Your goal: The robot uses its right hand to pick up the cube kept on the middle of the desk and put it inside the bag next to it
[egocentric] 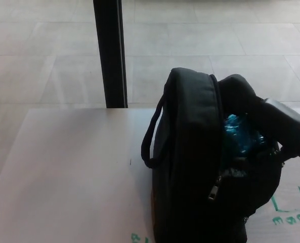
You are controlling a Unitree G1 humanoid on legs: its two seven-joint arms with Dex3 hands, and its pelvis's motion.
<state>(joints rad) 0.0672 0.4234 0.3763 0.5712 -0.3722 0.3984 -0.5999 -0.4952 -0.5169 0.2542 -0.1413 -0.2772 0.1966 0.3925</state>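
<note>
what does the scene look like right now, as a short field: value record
surface: pale desk with green markings near the front edge
bag: black bag upright, zip open at the top
cube: teal cube showing inside the bag's opening
right arm: forearm reaching into the bag; hand hidden inside
left hand: not in view
background: tiled floor, dark post
</note>
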